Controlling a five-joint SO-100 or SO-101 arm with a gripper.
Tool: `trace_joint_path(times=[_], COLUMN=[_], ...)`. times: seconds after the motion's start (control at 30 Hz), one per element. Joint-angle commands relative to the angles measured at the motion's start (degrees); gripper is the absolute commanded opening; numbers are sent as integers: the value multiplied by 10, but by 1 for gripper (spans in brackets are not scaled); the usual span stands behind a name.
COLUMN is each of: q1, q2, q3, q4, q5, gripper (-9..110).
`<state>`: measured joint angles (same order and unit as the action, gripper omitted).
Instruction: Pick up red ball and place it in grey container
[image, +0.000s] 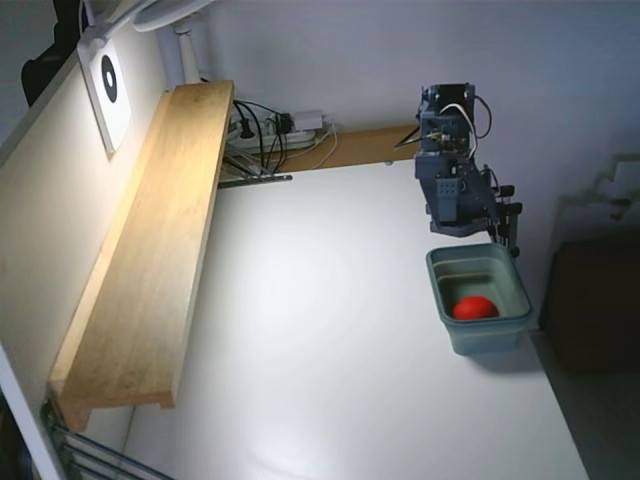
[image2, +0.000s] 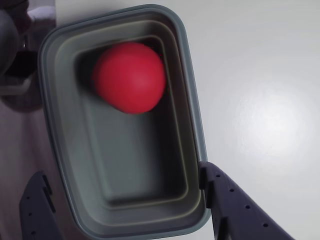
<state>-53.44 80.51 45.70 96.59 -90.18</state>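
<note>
Red ball (image2: 129, 77) resting inside grey container (image2: 61, 150) on white surface (image: 330, 330), end effector (image2: 125, 200) hanging above the container's far end, fingers spread apart and empty

- White table (image: 330, 330) is taking up most of the fixed view, glare pooling mid-surface.
- Long wooden shelf (image: 150, 260) is running along the left wall.
- Power strip (image: 290, 127) with black cables is lying at the far edge.
- White card with black ring (image: 108, 80) is hanging above the shelf.
</note>
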Motion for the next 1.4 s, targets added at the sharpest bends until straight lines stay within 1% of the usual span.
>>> trace_joint_path(times=[0.0,0.27,0.6,0.9,1.37], q1=[-5,31,118,224,419], q2=[14,30,69,116,203], q3=[-17,-4,29,69,143], q4=[14,15,17,19,24], q5=[2,2,2,2,2], gripper=[38,36,32,27,17])
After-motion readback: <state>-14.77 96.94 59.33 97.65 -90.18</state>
